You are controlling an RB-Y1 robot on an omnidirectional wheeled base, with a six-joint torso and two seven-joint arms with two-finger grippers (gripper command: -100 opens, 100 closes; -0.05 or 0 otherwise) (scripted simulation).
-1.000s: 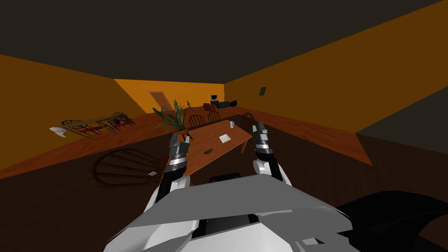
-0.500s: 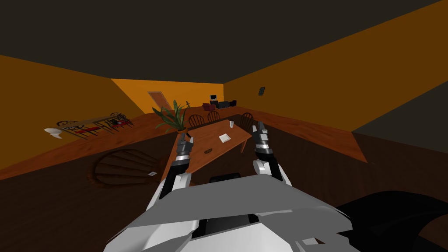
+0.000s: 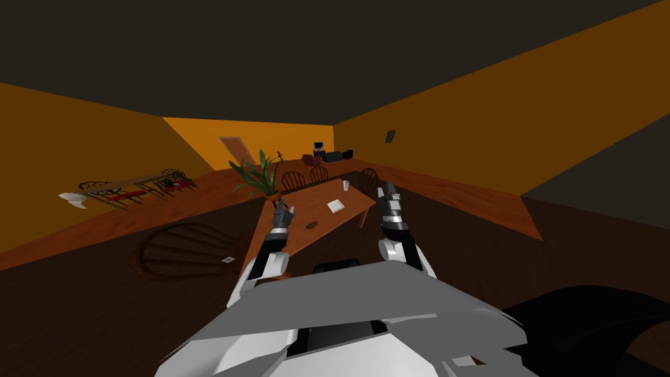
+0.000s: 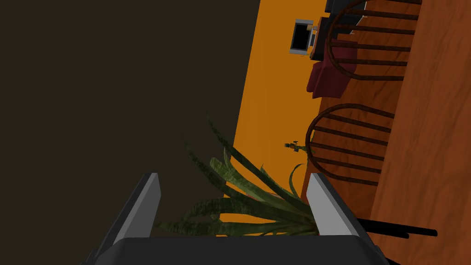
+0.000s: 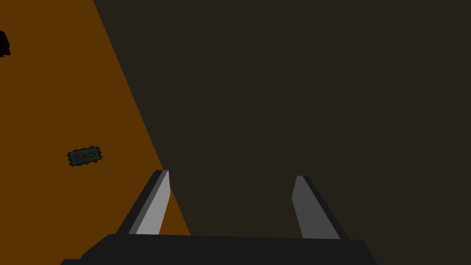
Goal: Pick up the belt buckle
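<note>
Brown table (image 3: 307, 203) holds the dark belt buckle (image 3: 312, 226); left arm (image 3: 278, 229) extends nearby, right arm (image 3: 392, 216) raised alongside, jaws all released.

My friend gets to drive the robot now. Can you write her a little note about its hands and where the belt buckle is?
Left gripper: open, empty, raised by the left edge of the wooden table, facing the potted plant.
Right gripper: open, empty, raised off the table's right side.
Belt buckle: a small dark thing lying on the table, closer to the left gripper, with a white sheet beyond it.
Done: nothing is gripped.
Left to do: lower the left gripper onto the buckle, close, lift.
</note>
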